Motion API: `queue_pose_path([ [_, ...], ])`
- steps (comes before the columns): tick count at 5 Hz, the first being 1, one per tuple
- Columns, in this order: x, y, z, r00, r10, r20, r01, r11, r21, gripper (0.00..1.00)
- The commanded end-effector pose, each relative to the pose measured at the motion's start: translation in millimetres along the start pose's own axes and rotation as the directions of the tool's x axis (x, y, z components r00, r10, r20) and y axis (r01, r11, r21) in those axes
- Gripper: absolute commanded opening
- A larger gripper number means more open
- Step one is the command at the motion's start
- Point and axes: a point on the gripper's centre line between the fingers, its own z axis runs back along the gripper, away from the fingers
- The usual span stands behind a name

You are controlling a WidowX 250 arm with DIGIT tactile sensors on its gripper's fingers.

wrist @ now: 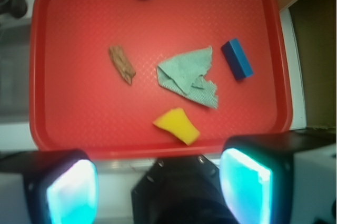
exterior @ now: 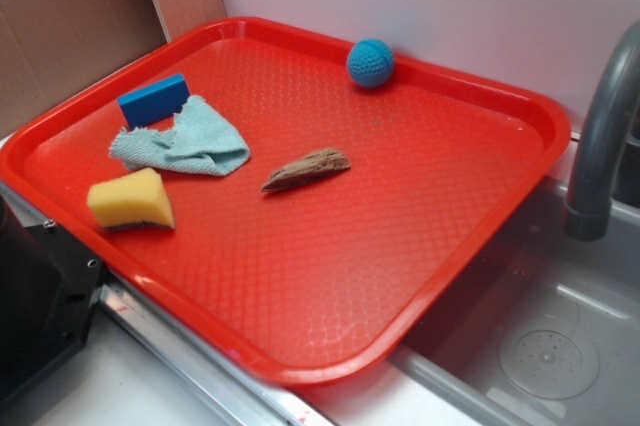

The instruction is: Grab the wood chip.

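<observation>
The wood chip [wrist: 122, 64] is lying alone in the upper left middle of the red tray [wrist: 158, 145], so the gripper [wrist: 158, 190], jaws spread wide, should be lowered straight over it and closed across its thin sides.

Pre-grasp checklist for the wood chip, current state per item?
1. Wood chip in view, lying flat on the red tray: ok.
2. Chip clear of neighbours; cloth and yellow sponge lie apart from it: ok.
3. Gripper open, nothing between the fingers: ok.
4. Gripper over the chip: not ok, it sits back at the tray's near edge.
5. Fingers set across the chip's narrow width: roughly, still somewhat aslant.
</observation>
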Motion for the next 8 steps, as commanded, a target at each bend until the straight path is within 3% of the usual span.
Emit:
queue_pose_path([
  [1,38,-24,-22,0.985,-0.156,0.067,0.159,0.987,-0.037,1.0],
  [2,65,-29,-50,0.978,-0.161,0.132,0.169,0.984,-0.058,1.0],
  [4,87,-37,-106,0.984,-0.16,0.077,0.168,0.978,-0.12,1.0],
  [6,84,-51,-153,0.969,-0.248,0.016,0.248,0.965,-0.08,1.0],
  [7,77,-52,-174,0.957,-0.288,-0.029,0.284,0.955,-0.085,1.0],
  [8,69,-46,-188,0.96,-0.268,-0.079,0.268,0.963,-0.016,1.0],
])
